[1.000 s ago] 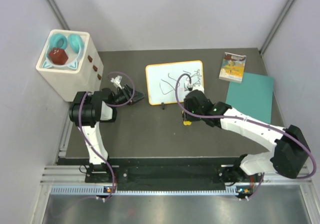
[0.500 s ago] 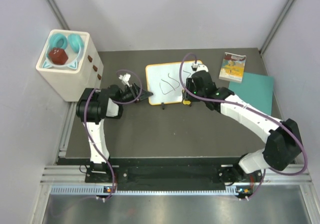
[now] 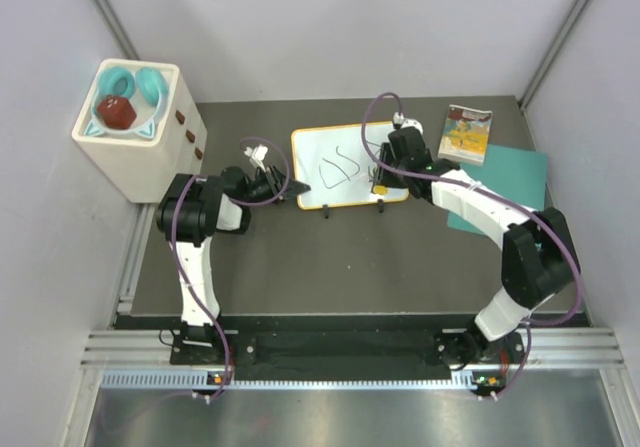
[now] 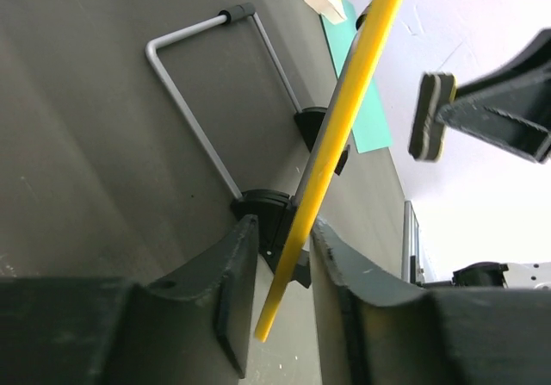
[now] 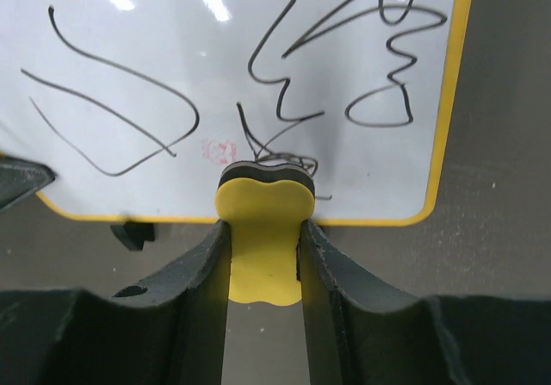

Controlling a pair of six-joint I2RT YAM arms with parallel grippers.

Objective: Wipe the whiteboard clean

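Observation:
The whiteboard [image 3: 340,165] with its orange-yellow rim stands tilted on black feet mid-table, with black scribbles on it [image 5: 284,66]. My right gripper [image 3: 379,191] is shut on a yellow eraser [image 5: 263,221] whose black felt hovers just off the board's near edge, over the lower scribbles. My left gripper [image 3: 288,196] is at the board's near left corner. In the left wrist view its fingers [image 4: 228,273] close round the yellow rim [image 4: 331,144], seen edge-on. The eraser [image 4: 426,116] shows there too, at the right.
A white box [image 3: 150,162] holding teal headphones and a red object stands far left. A small picture book [image 3: 465,134] and a teal sheet [image 3: 505,182] lie right of the board. The board's wire stand [image 4: 194,114] and black feet [image 4: 267,213] sit behind it.
My right gripper carried the eraser from in front of the board to its near right edge. My left gripper moved right onto the board's near left corner.

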